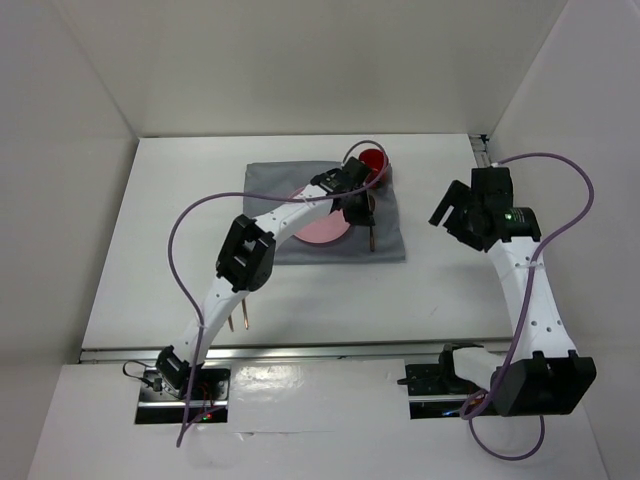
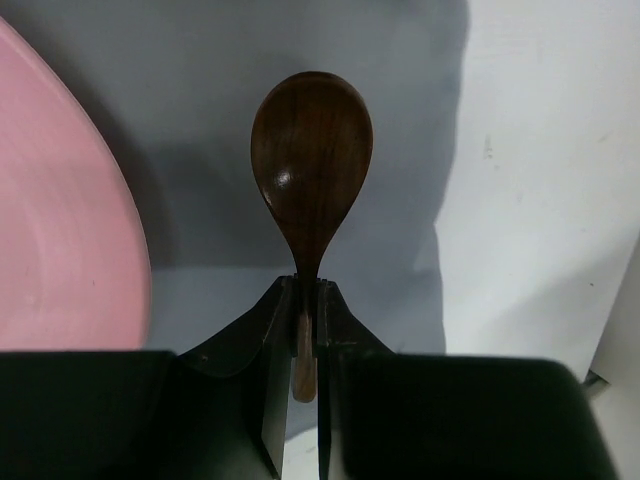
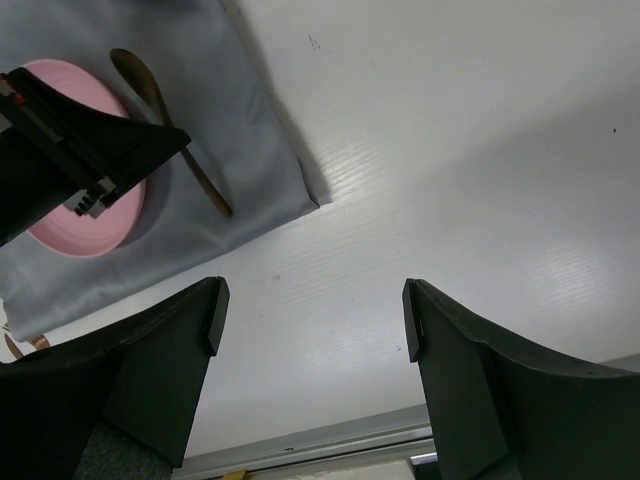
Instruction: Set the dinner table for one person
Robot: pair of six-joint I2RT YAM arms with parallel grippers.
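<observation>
Spoon-placing step, I reckoned: the left gripper [image 2: 307, 290] had its jaws clenched on the handle of the wooden spoon [image 2: 311, 160], just right of the pink plate [image 2: 60, 230], over the grey cloth [image 1: 270, 185] on the far middle of the white bench [image 1: 150, 250]. Next move called for lowering it flat, then letting go. The right gripper [image 3: 312, 310] hung released, empty. Count: one plate, spoon, red cup [image 1: 374, 160], cloth; two thin sticks [image 1: 240, 320] up front.

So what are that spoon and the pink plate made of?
Spoon: looks like dark wood, lightly polished; streaky grain and a small shiny spot show. Plate: smooth, evenly pink and fairly matte, maybe plastic or ceramic; the look doesn't settle which.
</observation>
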